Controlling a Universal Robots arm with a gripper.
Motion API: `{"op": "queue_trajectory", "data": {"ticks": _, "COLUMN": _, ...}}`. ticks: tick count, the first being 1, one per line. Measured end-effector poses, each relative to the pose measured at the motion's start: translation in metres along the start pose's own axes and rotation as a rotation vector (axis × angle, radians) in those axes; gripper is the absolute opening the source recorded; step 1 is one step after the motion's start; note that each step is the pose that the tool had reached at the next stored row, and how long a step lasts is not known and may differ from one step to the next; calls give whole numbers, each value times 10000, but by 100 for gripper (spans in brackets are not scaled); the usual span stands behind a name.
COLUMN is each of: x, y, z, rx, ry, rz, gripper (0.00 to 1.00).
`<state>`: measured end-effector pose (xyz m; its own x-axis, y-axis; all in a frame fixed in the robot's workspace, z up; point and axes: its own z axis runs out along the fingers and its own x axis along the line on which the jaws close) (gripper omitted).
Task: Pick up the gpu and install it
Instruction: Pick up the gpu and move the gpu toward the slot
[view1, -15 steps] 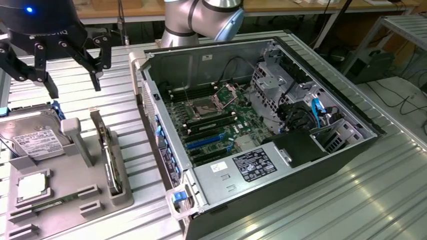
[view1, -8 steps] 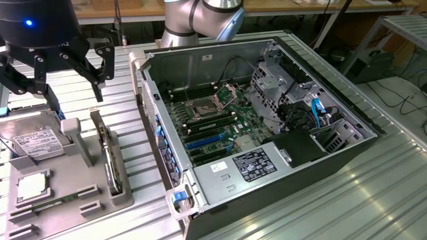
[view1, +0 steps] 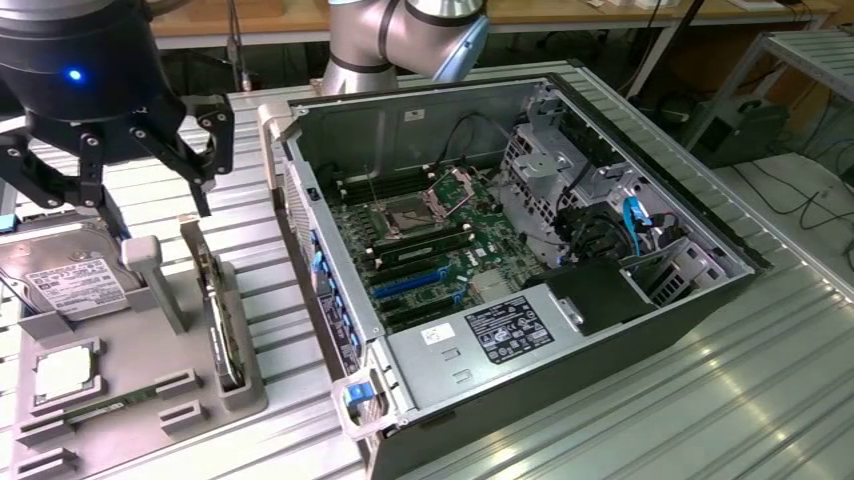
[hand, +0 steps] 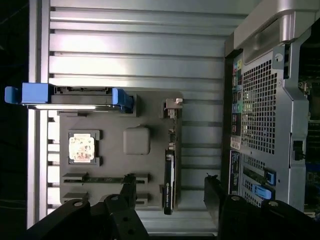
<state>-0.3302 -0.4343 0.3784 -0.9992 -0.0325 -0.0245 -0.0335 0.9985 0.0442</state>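
The gpu (hand: 170, 172) stands on edge in a slot of the grey parts holder (hand: 150, 115), with its silver end bracket (hand: 173, 106) at one end. In the exterior view the gpu (view1: 218, 322) is a thin upright card on the holder (view1: 254, 385) at the lower left. My gripper (view1: 140, 195) hangs open above the holder, well clear of the card. In the wrist view the gripper (hand: 170, 194) has one black finger on either side of the card's line, and nothing is held between them.
An open computer case (view1: 667, 215) lies at the exterior view's right of the holder, showing the motherboard (view1: 441, 240) with blue slots (view1: 407, 283). The holder also carries a hard drive (view1: 74, 285) with blue rails, a processor chip (hand: 81, 148) and a memory stick (hand: 105, 178). All of it rests on a ribbed metal table (view1: 641, 400).
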Motion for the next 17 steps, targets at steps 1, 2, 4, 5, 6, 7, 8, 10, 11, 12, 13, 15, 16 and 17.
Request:
{"op": "queue_trajectory", "data": {"ticks": 1, "x": 0, "y": -1, "z": 17, "rx": 0, "ry": 1, "rz": -4, "gripper": 66}}
{"op": "queue_trajectory", "data": {"ticks": 2, "x": 1, "y": -2, "z": 36, "rx": 0, "ry": 1, "rz": -5, "gripper": 66}}
{"op": "queue_trajectory", "data": {"ticks": 4, "x": 1, "y": -7, "z": 66, "rx": -1, "ry": 0, "rz": -8, "gripper": 66}}
{"op": "queue_trajectory", "data": {"ticks": 5, "x": 1, "y": -11, "z": 70, "rx": 1, "ry": 2, "rz": -8, "gripper": 66}}
{"op": "queue_trajectory", "data": {"ticks": 6, "x": 2, "y": -14, "z": 76, "rx": 1, "ry": 1, "rz": -4, "gripper": 66}}
{"op": "queue_trajectory", "data": {"ticks": 7, "x": 2, "y": -15, "z": 83, "rx": 3, "ry": 0, "rz": -1, "gripper": 66}}
{"op": "queue_trajectory", "data": {"ticks": 8, "x": 3, "y": -17, "z": 91, "rx": 8, "ry": 1, "rz": 2, "gripper": 66}}
{"op": "queue_trajectory", "data": {"ticks": 10, "x": 2, "y": -27, "z": 116, "rx": 12, "ry": 1, "rz": 1, "gripper": 66}}
{"op": "queue_trajectory", "data": {"ticks": 11, "x": 3, "y": -36, "z": 125, "rx": 16, "ry": 1, "rz": 2, "gripper": 66}}
{"op": "queue_trajectory", "data": {"ticks": 12, "x": 4, "y": -44, "z": 133, "rx": 19, "ry": 2, "rz": 5, "gripper": 66}}
{"op": "queue_trajectory", "data": {"ticks": 13, "x": 4, "y": -51, "z": 144, "rx": 18, "ry": 0, "rz": 5, "gripper": 66}}
{"op": "queue_trajectory", "data": {"ticks": 15, "x": 5, "y": -55, "z": 179, "rx": 20, "ry": 0, "rz": 9, "gripper": 66}}
{"op": "queue_trajectory", "data": {"ticks": 16, "x": 6, "y": -58, "z": 206, "rx": 20, "ry": 0, "rz": 8, "gripper": 66}}
{"op": "queue_trajectory", "data": {"ticks": 17, "x": 6, "y": -62, "z": 228, "rx": 20, "ry": 1, "rz": 6, "gripper": 66}}
